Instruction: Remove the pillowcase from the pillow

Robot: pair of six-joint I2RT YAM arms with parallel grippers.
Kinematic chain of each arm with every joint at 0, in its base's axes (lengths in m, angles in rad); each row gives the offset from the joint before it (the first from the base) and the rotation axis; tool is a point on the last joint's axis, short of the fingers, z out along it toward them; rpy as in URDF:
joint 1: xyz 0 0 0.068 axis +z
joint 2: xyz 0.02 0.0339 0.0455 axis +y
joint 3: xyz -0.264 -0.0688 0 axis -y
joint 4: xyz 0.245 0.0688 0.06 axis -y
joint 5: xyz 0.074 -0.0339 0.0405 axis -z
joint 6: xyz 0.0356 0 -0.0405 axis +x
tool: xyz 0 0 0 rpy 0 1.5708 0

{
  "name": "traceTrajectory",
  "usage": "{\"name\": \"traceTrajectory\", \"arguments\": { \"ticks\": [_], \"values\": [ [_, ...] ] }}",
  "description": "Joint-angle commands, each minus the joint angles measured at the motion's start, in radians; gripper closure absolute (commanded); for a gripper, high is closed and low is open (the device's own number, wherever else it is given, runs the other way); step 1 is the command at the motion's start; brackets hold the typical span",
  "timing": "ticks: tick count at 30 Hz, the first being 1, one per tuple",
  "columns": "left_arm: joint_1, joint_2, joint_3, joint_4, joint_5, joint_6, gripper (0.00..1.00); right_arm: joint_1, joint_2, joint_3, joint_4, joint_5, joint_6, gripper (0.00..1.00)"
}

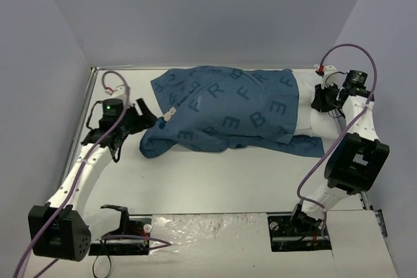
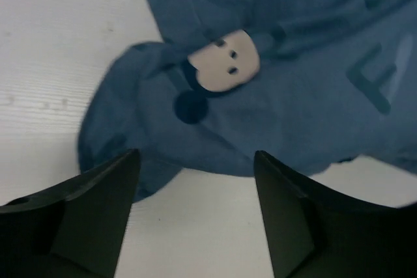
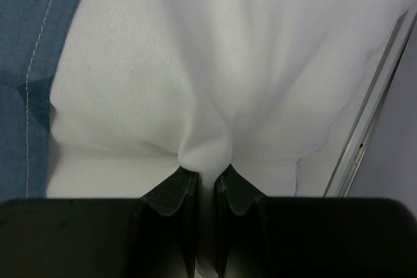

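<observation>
The dark-blue pillowcase (image 1: 225, 110) printed with letters lies across the back of the table, its loose left end bunched with a cream mouse face (image 2: 223, 62) showing. The white pillow (image 1: 307, 125) sticks out of its right end. My right gripper (image 3: 205, 175) is shut on a pinched fold of the pillow (image 3: 215, 63) at that right end; the pillowcase hem (image 3: 26, 76) lies just left of it. My left gripper (image 2: 195, 164) is open, just short of the pillowcase's (image 2: 280, 76) bunched left edge, with only bare table between its fingers.
The white table (image 1: 215, 180) has a raised rim (image 1: 91, 96) along the left and back. Blue-grey walls close in on three sides. A metal edge strip (image 3: 371, 115) runs right of the pillow. Both arm bases (image 1: 215, 236) sit at the near edge.
</observation>
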Motion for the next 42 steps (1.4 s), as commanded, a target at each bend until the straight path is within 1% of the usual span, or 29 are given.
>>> {"name": "traceTrajectory", "arguments": {
  "ticks": [1,3,4,5,6,7,10,13,16,18,19,20,21,22,23,24,27,29,30,31,34,35,37,40,41,42],
  "values": [
    [-0.162,0.025,0.068,-0.011,0.039,0.178,0.28,0.029,-0.022,0.006,-0.071,-0.045,0.012,0.99],
    [-0.212,0.043,0.059,-0.009,0.008,0.246,0.23,0.032,-0.010,0.017,-0.072,-0.043,0.021,0.99],
    [-0.259,0.045,0.052,0.001,-0.003,0.264,0.21,0.033,-0.007,0.020,-0.072,-0.043,0.029,0.99],
    [-0.285,0.049,0.042,0.026,-0.013,0.305,0.14,0.035,-0.004,0.024,-0.072,-0.045,0.032,0.99],
    [-0.310,0.055,0.032,0.035,-0.047,0.326,0.12,0.042,-0.004,0.024,-0.072,-0.043,0.033,0.99],
    [-0.351,0.061,0.029,0.047,-0.076,0.343,0.11,0.047,-0.004,0.024,-0.072,-0.043,0.039,0.99],
    [-0.385,0.152,0.041,0.064,-0.136,0.407,0.11,0.066,-0.009,0.020,-0.071,-0.043,0.047,0.99],
    [-0.400,0.245,0.067,0.089,-0.152,0.436,0.11,0.084,-0.015,0.015,-0.072,-0.042,0.055,0.99],
    [-0.430,0.307,0.097,0.110,-0.133,0.462,0.14,0.093,-0.019,0.011,-0.072,-0.040,0.064,1.00],
    [-0.448,0.356,0.110,0.118,-0.133,0.478,0.20,0.093,-0.024,0.011,-0.072,-0.042,0.069,1.00],
    [-0.450,0.380,0.119,0.112,-0.167,0.481,0.25,0.092,-0.025,0.009,-0.072,-0.042,0.070,1.00],
    [-0.450,0.391,0.124,0.103,-0.196,0.481,0.34,0.092,-0.031,0.008,-0.071,-0.040,0.070,1.00],
    [-0.450,0.402,0.130,0.089,-0.223,0.473,0.63,0.093,-0.033,0.006,-0.072,-0.040,0.069,1.00],
    [-0.445,0.411,0.140,0.060,-0.330,0.458,0.82,0.093,-0.036,0.006,-0.074,-0.034,0.067,1.00],
    [-0.443,0.410,0.141,0.049,-0.381,0.447,0.96,0.092,-0.041,0.006,-0.077,-0.033,0.066,1.00],
    [-0.428,0.402,0.137,0.046,-0.412,0.439,0.98,0.090,-0.044,0.008,-0.077,-0.031,0.061,1.00],
    [-0.387,0.344,0.118,0.038,-0.466,0.412,0.98,0.078,-0.056,0.021,-0.078,-0.016,0.059,1.00],
    [-0.327,0.278,0.099,0.023,-0.484,0.393,0.98,0.064,-0.059,0.049,-0.078,-0.017,0.067,1.00],
    [-0.300,0.249,0.088,0.023,-0.480,0.386,0.98,0.049,-0.059,0.060,-0.080,-0.019,0.069,1.00],
    [-0.232,0.194,0.079,0.017,-0.477,0.377,0.98,0.040,-0.058,0.072,-0.080,-0.020,0.070,1.00],
    [-0.114,0.109,0.047,0.006,-0.423,0.335,0.98,0.009,-0.051,0.121,-0.083,-0.019,0.072,1.00],
    [-0.048,0.057,0.041,0.006,-0.408,0.321,0.98,0.004,-0.044,0.130,-0.083,-0.017,0.070,1.00],
    [0.019,-0.003,0.041,-0.005,-0.385,0.312,0.98,-0.011,-0.032,0.155,-0.083,-0.014,0.072,1.00],
    [0.063,-0.043,0.056,-0.023,-0.348,0.304,0.98,-0.019,-0.019,0.167,-0.083,-0.019,0.078,1.00],
    [0.101,-0.047,0.059,-0.026,-0.337,0.303,0.98,-0.017,-0.021,0.164,-0.083,-0.023,0.079,1.00],
    [0.106,-0.053,0.064,-0.032,-0.327,0.301,0.98,-0.019,-0.022,0.158,-0.083,-0.028,0.079,1.00]
  ]
}}
